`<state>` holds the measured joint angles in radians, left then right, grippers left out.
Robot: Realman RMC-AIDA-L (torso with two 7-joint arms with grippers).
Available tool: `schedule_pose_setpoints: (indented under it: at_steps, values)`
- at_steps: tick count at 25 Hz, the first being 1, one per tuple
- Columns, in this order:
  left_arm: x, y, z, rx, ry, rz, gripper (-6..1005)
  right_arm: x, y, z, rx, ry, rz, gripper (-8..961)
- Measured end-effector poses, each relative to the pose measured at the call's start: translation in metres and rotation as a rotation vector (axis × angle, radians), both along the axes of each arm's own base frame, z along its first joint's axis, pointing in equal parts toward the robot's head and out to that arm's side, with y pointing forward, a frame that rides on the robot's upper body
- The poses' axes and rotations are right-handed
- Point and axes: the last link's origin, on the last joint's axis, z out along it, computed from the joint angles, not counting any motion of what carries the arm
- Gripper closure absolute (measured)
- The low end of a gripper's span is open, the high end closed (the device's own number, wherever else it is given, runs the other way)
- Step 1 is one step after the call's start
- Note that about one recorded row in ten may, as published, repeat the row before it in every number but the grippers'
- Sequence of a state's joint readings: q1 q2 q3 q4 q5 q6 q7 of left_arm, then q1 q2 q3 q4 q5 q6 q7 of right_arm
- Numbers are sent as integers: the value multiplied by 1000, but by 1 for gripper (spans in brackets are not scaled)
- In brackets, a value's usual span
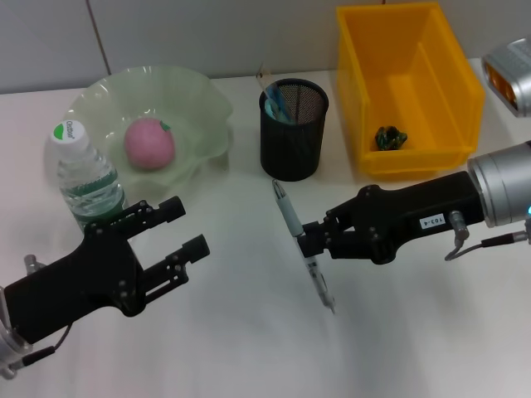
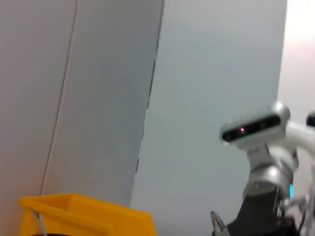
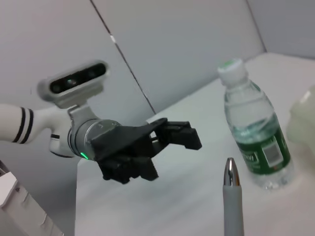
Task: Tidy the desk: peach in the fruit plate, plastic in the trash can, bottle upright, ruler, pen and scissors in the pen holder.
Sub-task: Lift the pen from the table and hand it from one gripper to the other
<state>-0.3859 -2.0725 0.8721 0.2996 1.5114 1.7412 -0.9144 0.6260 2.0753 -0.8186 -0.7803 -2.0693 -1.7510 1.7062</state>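
Left gripper (image 1: 178,228) is well above the near-left of the white desk (image 1: 249,348), fingers spread wide, nothing between them; moving in toward the pen by the look of it. Just behind it stands the water bottle (image 1: 83,174), upright, cap on, so that item reads as done. Behind the bottle, the pale green fruit plate (image 1: 203,104) holds the peach (image 1: 149,143) near its middle; done also.

Centre: black mesh pen holder (image 1: 294,128) stands upright beside the plate, with a blue-handled item and a thin strip poking out of its rim, probably scissors and ruler, though I cannot make them out for certain.

In front of the holder, the right gripper (image 1: 309,242) is closed on the pen (image 1: 300,242), gripping it near mid-length; pen tilted, one end toward the holder, other end toward the near desk edge, apparently clear of the surface. Step in hand, as I judge: pen to holder, the last item.

Right: yellow trash can (image 1: 431,91) with a dark crumpled scrap of plastic (image 1: 388,138) on its floor.

Next move calls for bringing the pen and the open left gripper together for a handover, then carrying the pen above the holder mouth, turning it nearer vertical, lower end inside the rim clear of the items already there, then letting go.
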Motion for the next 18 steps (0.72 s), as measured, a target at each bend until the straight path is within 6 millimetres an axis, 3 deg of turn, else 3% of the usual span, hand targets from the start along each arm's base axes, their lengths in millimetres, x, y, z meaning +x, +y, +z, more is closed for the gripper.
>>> schedule_pose_setpoints:
  at_steps: [11,18]
  values:
    - [17,9,-5,-215,-138,99,459,-4,-2,1,106,79,175,829]
    - [22,12,-8,-233,-146,97,462,-4,-4,-6,105,89,221,829]
